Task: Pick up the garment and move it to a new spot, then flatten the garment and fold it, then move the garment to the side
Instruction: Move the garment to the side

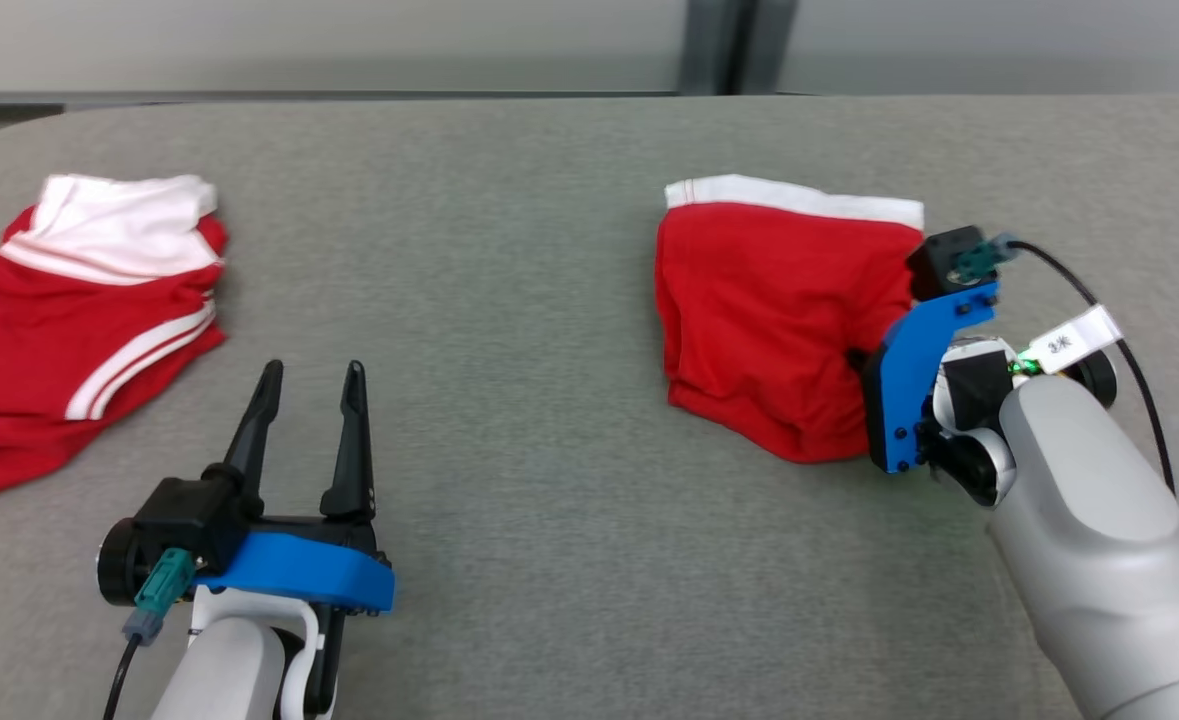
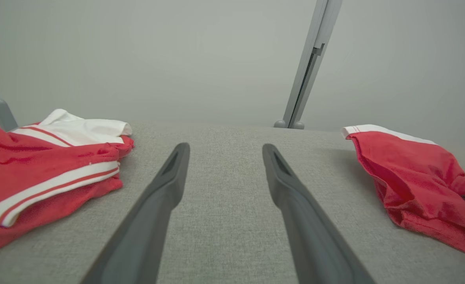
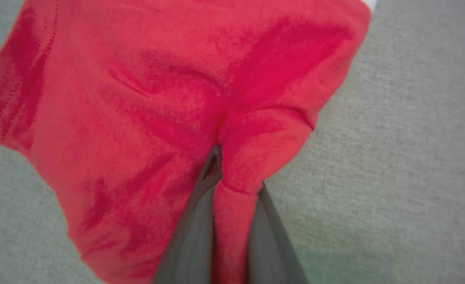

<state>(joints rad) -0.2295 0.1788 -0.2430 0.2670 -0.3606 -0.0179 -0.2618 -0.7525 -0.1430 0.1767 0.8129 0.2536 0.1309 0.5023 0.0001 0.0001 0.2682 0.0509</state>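
Observation:
The garment [image 1: 769, 300] is a red piece with a white band along its far edge, lying crumpled on the right half of the grey table; it also shows in the left wrist view [image 2: 413, 173]. My right gripper [image 3: 221, 165] is shut on a fold of its red cloth [image 3: 137, 98] at the garment's right edge, the fingertips buried in the fabric. In the head view the right wrist's blue bracket [image 1: 924, 370] sits against that edge. My left gripper [image 1: 313, 368] is open over bare table near the front left, its fingers [image 2: 169, 185] apart with nothing between them.
A second red garment [image 1: 79, 320] with white stripes and a white panel lies at the table's left edge, also seen in the left wrist view [image 2: 39, 165]. The grey fabric tabletop [image 1: 549, 300] stretches between the two garments. A grey post [image 2: 307, 71] stands behind the table's far edge.

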